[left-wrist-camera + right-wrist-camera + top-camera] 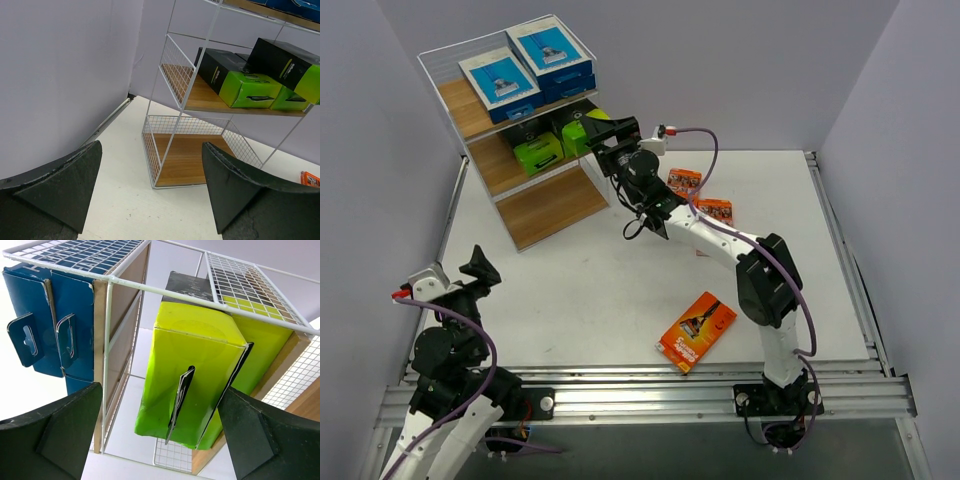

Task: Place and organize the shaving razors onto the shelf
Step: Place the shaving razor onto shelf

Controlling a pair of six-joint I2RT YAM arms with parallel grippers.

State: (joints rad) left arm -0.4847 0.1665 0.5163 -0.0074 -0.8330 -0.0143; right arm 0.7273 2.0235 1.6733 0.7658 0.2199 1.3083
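Note:
The shelf [545,210] stands at the table's far left. Three blue-and-white razor packs [498,78] lie on its top tier and black-and-lime packs [538,152] on the middle tier; the bottom board is bare. My right gripper [607,140] is open at the right end of the middle tier. In the right wrist view its fingers [75,425] stand wide on either side of a pack's lime end [195,375], with a gap on the left. Orange packs lie on the table: a large one [697,331] and two small ones [684,181]. My left gripper [480,268] is open and empty.
The left wrist view shows the shelf [192,160] ahead of the left gripper [150,190], the lime packs [250,89] on its middle tier and an orange pack [311,178] at the right edge. Blue packs [50,325] hang left of the lime pack. Grey walls enclose the table.

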